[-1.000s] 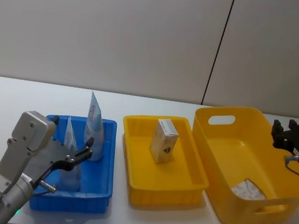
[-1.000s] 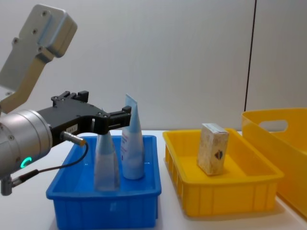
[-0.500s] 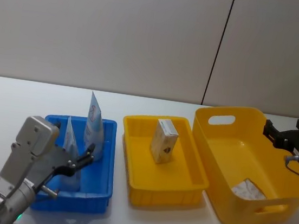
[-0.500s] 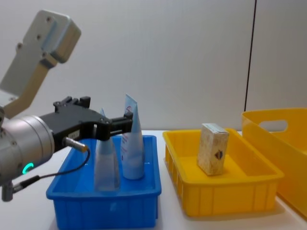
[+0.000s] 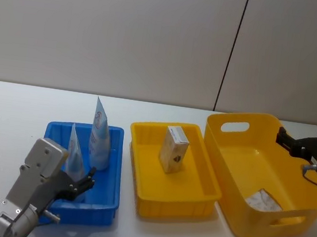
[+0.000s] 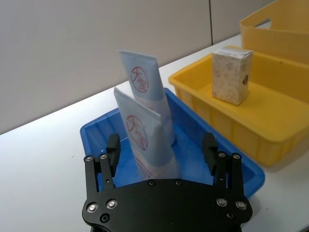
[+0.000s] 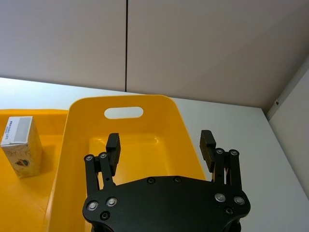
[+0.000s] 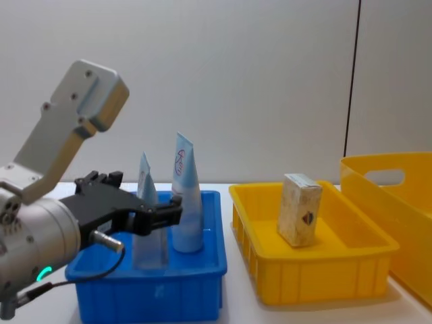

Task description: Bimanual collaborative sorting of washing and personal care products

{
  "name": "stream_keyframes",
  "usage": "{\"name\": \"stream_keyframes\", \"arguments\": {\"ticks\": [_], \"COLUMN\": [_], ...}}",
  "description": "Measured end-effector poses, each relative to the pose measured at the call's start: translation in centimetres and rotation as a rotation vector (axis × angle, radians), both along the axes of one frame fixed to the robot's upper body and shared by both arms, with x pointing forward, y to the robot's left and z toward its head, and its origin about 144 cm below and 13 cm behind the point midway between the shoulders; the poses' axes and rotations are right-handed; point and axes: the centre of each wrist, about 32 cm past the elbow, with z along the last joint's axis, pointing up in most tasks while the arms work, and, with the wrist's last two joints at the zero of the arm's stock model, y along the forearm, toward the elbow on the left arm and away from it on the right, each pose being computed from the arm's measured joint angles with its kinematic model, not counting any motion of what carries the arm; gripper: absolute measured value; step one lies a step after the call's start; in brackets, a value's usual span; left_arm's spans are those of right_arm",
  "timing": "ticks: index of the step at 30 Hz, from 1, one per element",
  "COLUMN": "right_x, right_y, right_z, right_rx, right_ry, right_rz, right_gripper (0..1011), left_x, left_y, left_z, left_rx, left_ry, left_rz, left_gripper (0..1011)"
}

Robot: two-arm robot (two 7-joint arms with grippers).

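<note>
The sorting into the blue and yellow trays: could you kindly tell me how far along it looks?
Done: two pale blue-white tapered squeeze tubes stand in the blue plastic tray; a beige marbled carton stands in the shallow yellow tray. In hand: nothing; the left claw is open by the nearer tube, the right claw open by the deep yellow bin. Probably left: the pale marbled packet lying in that bin.

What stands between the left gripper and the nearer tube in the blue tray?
Nothing visible does. The left gripper, jaws open, faces the nearer tube in the blue tray directly; the taller tube stands behind it. The right gripper hovers by the yellow bin.
</note>
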Motion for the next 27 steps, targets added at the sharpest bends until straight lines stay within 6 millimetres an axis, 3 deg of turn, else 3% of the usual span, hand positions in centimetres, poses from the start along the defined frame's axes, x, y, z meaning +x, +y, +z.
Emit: {"name": "stream_keyframes", "arguments": {"ticks": [27], "right_x": [0.0], "right_y": [0.0], "right_z": [0.0], "right_rx": [0.000], "right_ry": [0.000], "right_rz": [0.000], "right_gripper": [1000], "left_x": [1.5], "left_y": [-1.0], "left_z": [-1.1], "left_rx": [0.014], "left_ry": [-0.008], "left_rz": [0.058], "left_gripper": [1001]}}
